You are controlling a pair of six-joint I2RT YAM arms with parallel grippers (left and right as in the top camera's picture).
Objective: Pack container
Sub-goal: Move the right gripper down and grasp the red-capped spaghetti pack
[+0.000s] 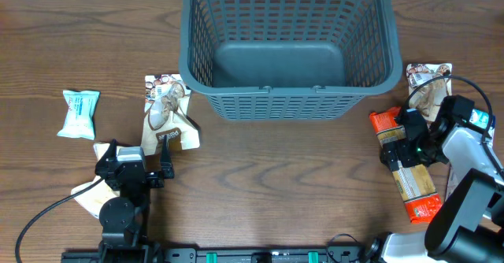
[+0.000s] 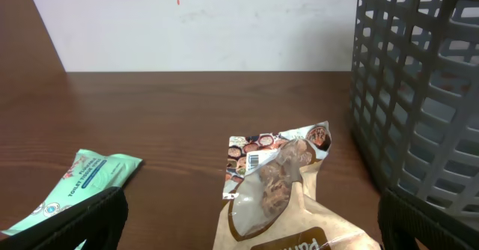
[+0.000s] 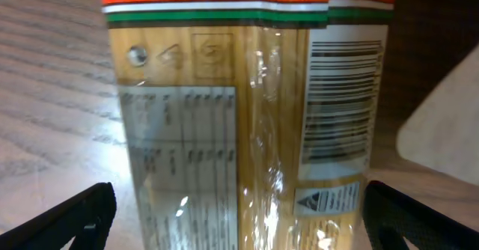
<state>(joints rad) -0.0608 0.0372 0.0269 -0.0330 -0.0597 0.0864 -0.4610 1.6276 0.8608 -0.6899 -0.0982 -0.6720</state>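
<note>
The container [image 1: 287, 46], a large dark grey slotted basket, stands empty at the back centre; its wall [image 2: 419, 93] fills the right of the left wrist view. My left gripper [image 1: 138, 161] is open just short of a brown snack pouch [image 1: 167, 113] lying left of the container. In the left wrist view the pouch [image 2: 277, 190] lies between and ahead of the wide-apart fingers [image 2: 75, 227]. My right gripper [image 1: 409, 146] is open, low over a long orange-and-tan packet [image 1: 405, 168]. That packet [image 3: 247, 115] lies between its fingers [image 3: 60, 220], which straddle it.
A teal packet [image 1: 80, 113] lies at the far left, seen also in the left wrist view as the teal packet [image 2: 82, 186]. A pale packet [image 1: 87, 194] lies partly under the left arm. Another brown pouch [image 1: 428, 86] sits right of the container, behind the right gripper.
</note>
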